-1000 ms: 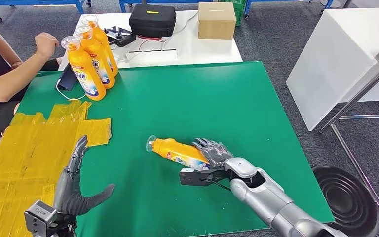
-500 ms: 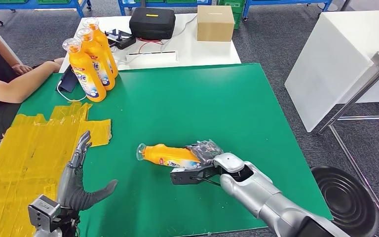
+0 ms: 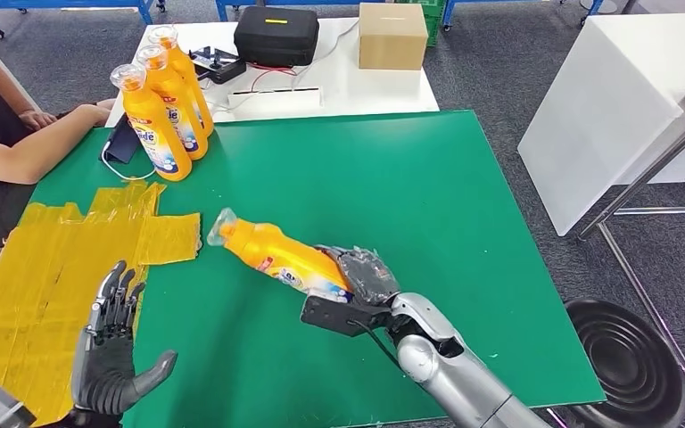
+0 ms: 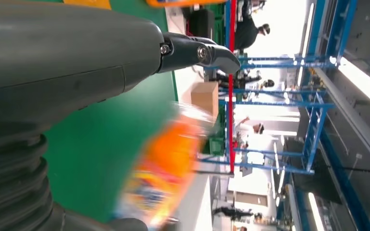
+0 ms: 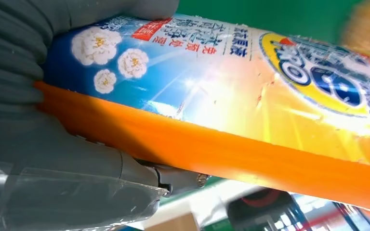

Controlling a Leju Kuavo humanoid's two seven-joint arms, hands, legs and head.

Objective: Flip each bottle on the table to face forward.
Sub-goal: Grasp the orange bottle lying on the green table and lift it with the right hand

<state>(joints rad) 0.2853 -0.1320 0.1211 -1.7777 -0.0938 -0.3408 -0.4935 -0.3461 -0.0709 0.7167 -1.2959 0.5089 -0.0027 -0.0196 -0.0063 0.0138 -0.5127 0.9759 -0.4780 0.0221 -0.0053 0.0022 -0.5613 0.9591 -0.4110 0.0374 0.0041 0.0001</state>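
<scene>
My right hand (image 3: pixel 367 275) grips the base of an orange bottle (image 3: pixel 276 254) above the green table (image 3: pixel 392 178). The bottle is tilted, its clear cap pointing up and toward the far left. In the right wrist view its blue and white label (image 5: pixel 212 62) is close up, with my right hand (image 5: pixel 53 154) wrapped around it. Three more orange bottles (image 3: pixel 165 102) stand upright in a row at the table's far left corner. My left hand (image 3: pixel 111 352) hovers open at the near left, fingers spread, over the yellow sheet (image 3: pixel 45 276). The held bottle (image 4: pixel 164 173) appears blurred beyond my left hand (image 4: pixel 77 57).
A person's arms (image 3: pixel 27 147) rest at the table's far left edge beside a dark phone (image 3: pixel 122 143). Behind stands a white table (image 3: pixel 339 85) with a black case (image 3: pixel 276 34) and a cardboard box (image 3: pixel 392 36). A white table (image 3: pixel 606 107) stands at the right.
My right hand has lifted the bottle off the table and swung its cap up and to the left. My left hand turned a little, its fingers now pointing up.
</scene>
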